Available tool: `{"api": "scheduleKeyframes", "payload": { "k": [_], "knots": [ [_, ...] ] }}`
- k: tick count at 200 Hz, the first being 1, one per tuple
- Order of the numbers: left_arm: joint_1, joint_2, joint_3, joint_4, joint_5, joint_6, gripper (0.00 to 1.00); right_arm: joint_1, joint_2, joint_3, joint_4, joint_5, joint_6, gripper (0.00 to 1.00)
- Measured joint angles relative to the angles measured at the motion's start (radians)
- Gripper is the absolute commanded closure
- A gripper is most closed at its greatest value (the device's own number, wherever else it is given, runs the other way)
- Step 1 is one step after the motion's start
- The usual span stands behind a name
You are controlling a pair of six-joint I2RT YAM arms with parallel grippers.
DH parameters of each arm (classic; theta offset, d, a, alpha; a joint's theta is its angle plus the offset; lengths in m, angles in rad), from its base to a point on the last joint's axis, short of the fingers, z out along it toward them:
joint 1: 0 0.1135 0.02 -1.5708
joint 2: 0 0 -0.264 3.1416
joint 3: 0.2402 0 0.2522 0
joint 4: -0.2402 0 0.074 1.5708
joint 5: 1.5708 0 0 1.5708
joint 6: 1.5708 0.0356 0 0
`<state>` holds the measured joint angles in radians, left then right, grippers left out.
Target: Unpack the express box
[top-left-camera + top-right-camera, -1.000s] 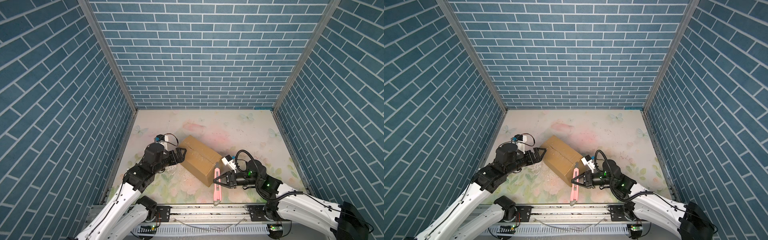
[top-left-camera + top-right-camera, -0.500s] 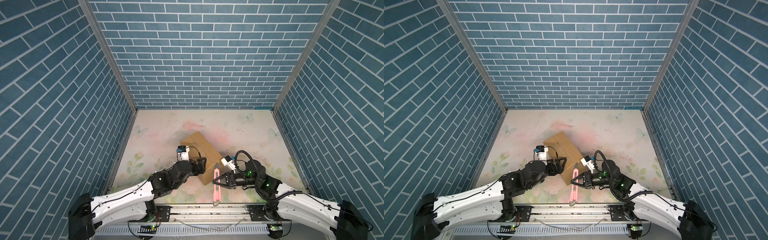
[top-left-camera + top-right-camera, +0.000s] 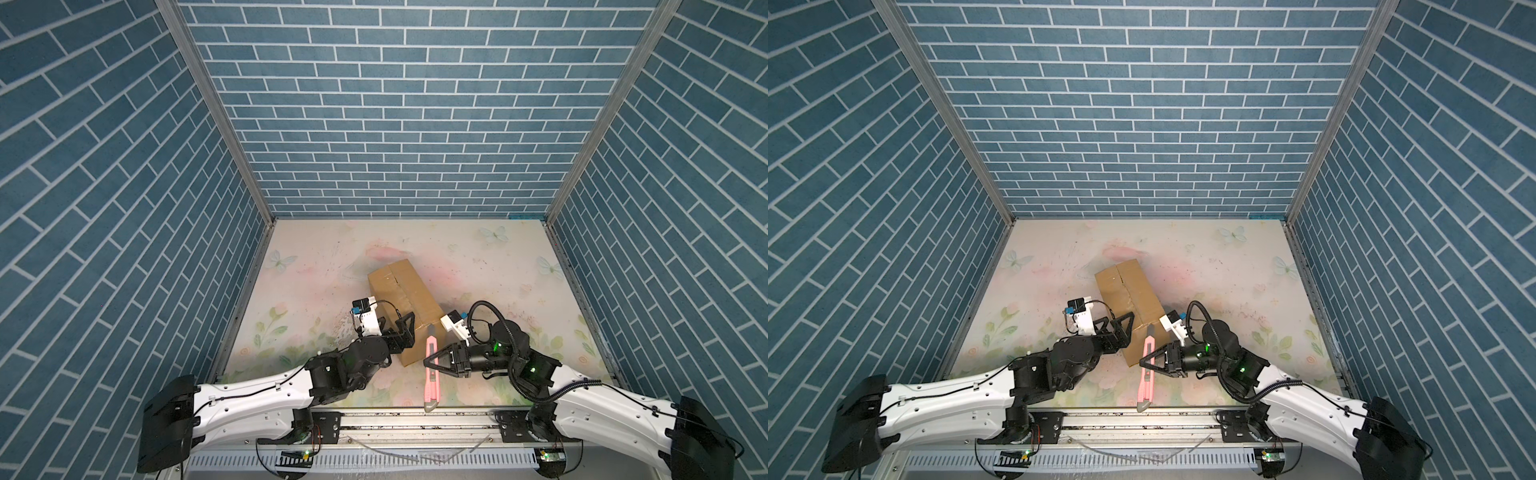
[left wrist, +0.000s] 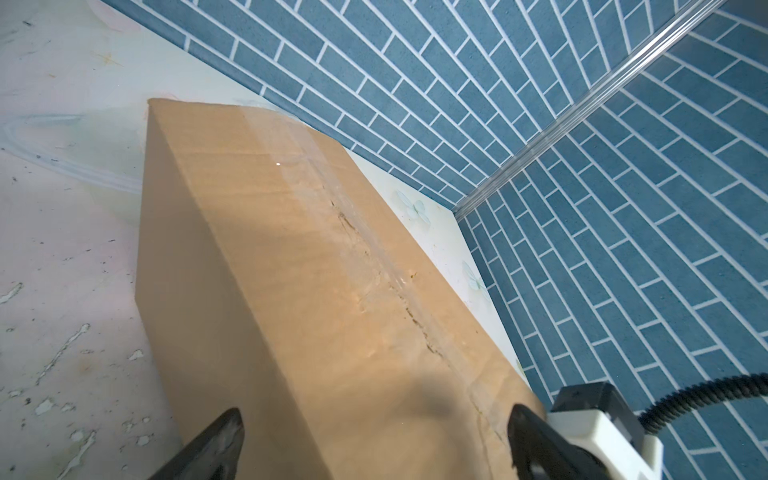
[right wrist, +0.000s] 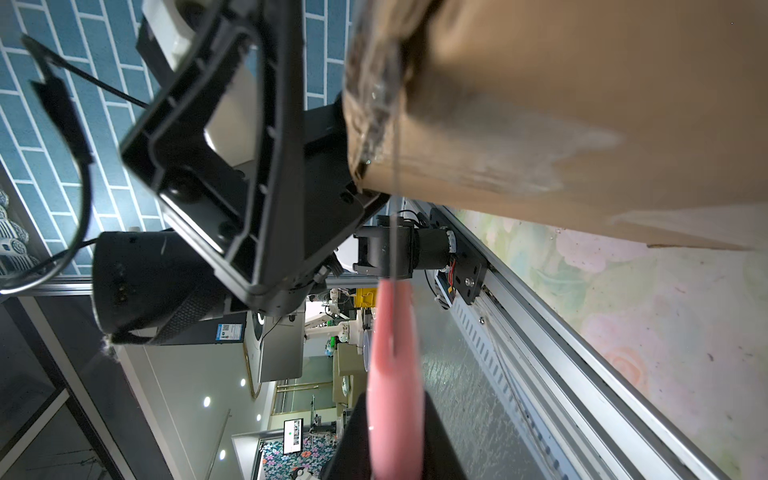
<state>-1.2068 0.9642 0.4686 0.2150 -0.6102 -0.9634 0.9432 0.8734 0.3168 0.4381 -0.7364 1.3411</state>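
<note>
The express box (image 3: 405,297) lies aslant near the middle of the floral desk (image 3: 478,257), its far end angled left. Its flaps are closed, and the taped lengthwise seam on top looks ragged in the left wrist view. The left fingers (image 3: 408,326) stand spread wide, straddling the box's near end; whether they touch it cannot be told. Just right of that end, the right fingers (image 3: 442,353) are clamped on a pink knife (image 3: 431,376). The knife's far tip is just beside the box's near right edge, and its near end reaches the desk's near edge.
</note>
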Motion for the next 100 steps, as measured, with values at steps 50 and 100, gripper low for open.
{"api": "scheduleKeyframes", "payload": {
  "k": [50,100],
  "knots": [
    [-0.018,0.048,-0.034,0.080,-0.042,-0.006,0.00,0.007,0.055,0.000,0.079,0.008,0.024,1.00],
    [-0.039,0.115,-0.064,0.194,-0.087,-0.009,0.00,0.014,0.075,0.000,0.090,0.031,0.050,1.00]
  ]
}}
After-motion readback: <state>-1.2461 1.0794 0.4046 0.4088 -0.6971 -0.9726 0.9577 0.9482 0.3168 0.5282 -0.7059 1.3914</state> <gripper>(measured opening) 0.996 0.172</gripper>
